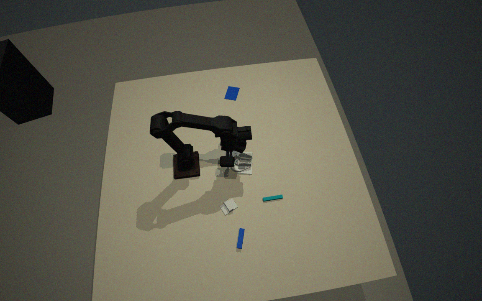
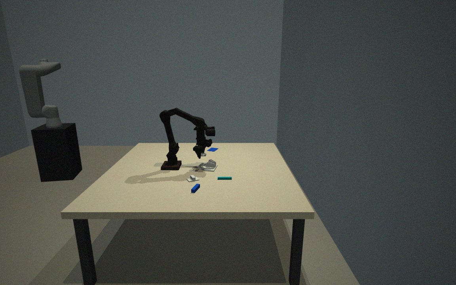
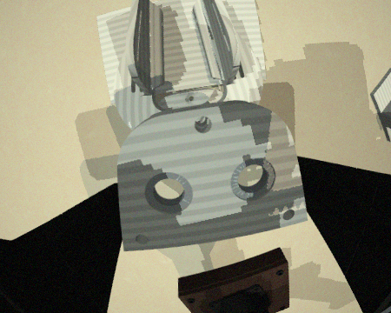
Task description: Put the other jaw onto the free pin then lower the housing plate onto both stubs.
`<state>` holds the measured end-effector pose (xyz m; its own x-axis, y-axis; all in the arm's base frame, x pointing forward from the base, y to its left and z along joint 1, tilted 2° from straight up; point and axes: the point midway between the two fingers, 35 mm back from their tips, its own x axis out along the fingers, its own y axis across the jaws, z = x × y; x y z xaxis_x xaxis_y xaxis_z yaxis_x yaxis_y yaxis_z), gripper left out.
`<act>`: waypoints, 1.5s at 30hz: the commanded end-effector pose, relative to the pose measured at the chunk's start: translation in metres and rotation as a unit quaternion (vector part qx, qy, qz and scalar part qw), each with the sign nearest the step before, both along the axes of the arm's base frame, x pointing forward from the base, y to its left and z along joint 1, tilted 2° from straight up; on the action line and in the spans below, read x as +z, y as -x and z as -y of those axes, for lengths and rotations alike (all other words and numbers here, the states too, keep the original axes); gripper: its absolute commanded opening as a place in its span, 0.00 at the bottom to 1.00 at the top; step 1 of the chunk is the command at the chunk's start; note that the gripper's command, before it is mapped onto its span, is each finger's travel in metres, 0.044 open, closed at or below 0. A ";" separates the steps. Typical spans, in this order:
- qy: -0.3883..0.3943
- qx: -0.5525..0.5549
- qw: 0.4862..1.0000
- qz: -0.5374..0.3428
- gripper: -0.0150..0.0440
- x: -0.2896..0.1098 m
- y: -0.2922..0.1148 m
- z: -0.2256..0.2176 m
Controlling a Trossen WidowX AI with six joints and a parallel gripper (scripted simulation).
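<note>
In the wrist view the gripper [image 3: 208, 180] [image 2: 200, 156] grips the gray housing plate [image 3: 213, 148], round-edged at one end and pierced by two ringed holes, above the table beside the two upright jaws. From the top, a teal bar [image 1: 272, 197] lies right of a white angled block [image 1: 230, 205] on the pale tabletop [image 1: 295, 131] [image 2: 116, 198]. The exterior view shows a gray-blue wall [image 2: 144, 71] behind, and a pale robot arm [image 2: 31, 88] on a black pedestal [image 2: 55, 156] at left.

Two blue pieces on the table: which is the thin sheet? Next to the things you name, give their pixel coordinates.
The far blue piece [image 1: 232, 93] [image 2: 212, 149], by the back edge: thin and roughly square. The near blue piece [image 1: 240, 238] [image 2: 195, 188] is a long, thicker bar.
</note>
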<state>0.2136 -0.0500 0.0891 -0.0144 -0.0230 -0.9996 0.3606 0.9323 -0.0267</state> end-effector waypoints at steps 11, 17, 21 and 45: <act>-0.002 -0.003 1.000 -0.001 0.85 -0.003 0.000 -0.001; -0.002 -0.003 1.000 -0.001 0.85 -0.013 0.000 0.000; -0.002 -0.003 1.000 -0.001 0.85 -0.019 -0.001 0.000; -0.002 -0.003 1.000 -0.001 0.85 -0.059 0.001 0.000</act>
<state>0.2155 -0.0514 0.0377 -0.0071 -0.0244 -0.9997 0.3653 0.9305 -0.0253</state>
